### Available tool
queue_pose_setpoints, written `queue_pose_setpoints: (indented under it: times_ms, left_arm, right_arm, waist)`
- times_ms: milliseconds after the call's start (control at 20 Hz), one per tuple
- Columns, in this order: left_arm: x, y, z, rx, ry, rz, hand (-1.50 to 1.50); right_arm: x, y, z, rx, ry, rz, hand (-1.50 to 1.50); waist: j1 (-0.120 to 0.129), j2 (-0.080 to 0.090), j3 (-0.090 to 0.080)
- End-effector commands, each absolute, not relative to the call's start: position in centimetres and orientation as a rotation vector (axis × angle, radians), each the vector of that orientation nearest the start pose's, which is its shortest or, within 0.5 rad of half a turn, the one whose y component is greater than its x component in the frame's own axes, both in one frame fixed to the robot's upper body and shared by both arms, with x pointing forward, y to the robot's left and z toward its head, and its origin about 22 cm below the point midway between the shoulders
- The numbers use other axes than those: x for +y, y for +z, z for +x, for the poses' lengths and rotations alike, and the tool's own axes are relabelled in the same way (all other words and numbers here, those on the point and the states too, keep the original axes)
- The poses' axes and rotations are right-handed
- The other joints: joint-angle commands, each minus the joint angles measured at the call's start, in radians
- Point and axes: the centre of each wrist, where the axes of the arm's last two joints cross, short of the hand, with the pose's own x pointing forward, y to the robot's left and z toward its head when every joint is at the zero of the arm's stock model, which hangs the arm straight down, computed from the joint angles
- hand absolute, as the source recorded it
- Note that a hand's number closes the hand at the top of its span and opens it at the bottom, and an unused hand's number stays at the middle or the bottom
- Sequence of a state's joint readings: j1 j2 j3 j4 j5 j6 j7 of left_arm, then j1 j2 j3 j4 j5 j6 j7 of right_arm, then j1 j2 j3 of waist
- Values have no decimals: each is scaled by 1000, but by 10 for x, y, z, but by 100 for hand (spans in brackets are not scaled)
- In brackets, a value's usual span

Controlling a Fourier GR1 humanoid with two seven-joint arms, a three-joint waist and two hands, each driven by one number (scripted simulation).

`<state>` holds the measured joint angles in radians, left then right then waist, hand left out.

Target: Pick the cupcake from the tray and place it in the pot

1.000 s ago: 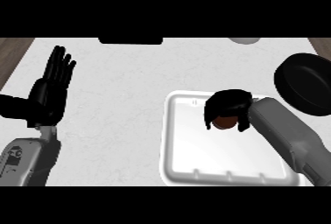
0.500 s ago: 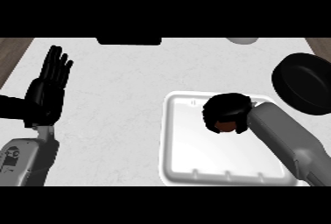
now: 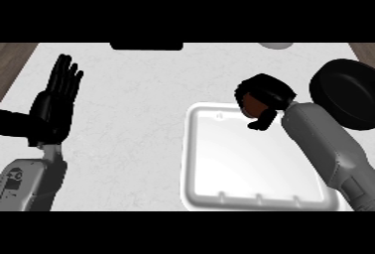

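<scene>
A pale grey, lightly speckled kitchen counter fills the frame, seen steeply from above. In the lower middle-right sits a white, shallow, rectangular tray with rounded corners; nothing shows inside it.

The robot's right hand, black on a grey forearm that comes in from the lower right corner, is just above the tray's upper right corner. Its fingers and thumb are curled around a small, round, dark brown cupcake, of which only a brown patch shows between them. The cupcake looks lifted off the tray, held over the tray's top edge.

At the right edge of the frame, a little higher than the hand, lies a round black pot, partly cut off by the frame and partly hidden by the forearm. The hand and the pot are near each other but apart.

The left hand rests open at the left of the frame, fingers straight and pointing up.

The step in hand seems to be the carry: the pick looks done, the placing is not. The next move likely calls for travel to the right and slightly up the frame until the cupcake is over the pot's opening, then lowering and uncurling the fingers.
</scene>
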<state>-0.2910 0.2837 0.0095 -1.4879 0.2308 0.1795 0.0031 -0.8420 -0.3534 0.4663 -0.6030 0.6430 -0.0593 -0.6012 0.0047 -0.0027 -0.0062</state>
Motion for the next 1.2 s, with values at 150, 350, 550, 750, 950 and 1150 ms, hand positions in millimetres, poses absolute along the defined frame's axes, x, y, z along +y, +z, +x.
queue_pose_setpoints:
  times_ms: [150, 350, 550, 750, 950, 1150]
  left_arm:
    - [269, 77, 308, -1753, 32, 104, 0]
    - [260, 73, 309, -1746, 12, 81, 0]
    - [261, 78, 310, -1754, 8, 93, 0]
    - [268, 77, 305, -1754, 9, 81, 0]
    - [267, 81, 306, -1755, 48, 71, 0]
    - [270, 62, 304, -1743, 71, 129, 0]
  right_arm:
    - [-207, 79, 442, -1451, 960, -900, 150]
    - [-191, 126, 460, -1353, 703, -1199, 150]
    - [-170, 163, 470, -1307, 435, -1442, 150]
    - [-160, 206, 478, -1210, 246, -1662, 150]
    - [-150, 222, 479, -1112, 138, -1778, 150]
    - [-176, 218, 477, -999, 179, -1778, 150]
  waist:
    - [30, -12, -2]
    - [29, -11, -6]
    - [28, -13, -3]
    - [24, -10, -1]
    - [1, -6, 4]
    - [-30, -9, 5]
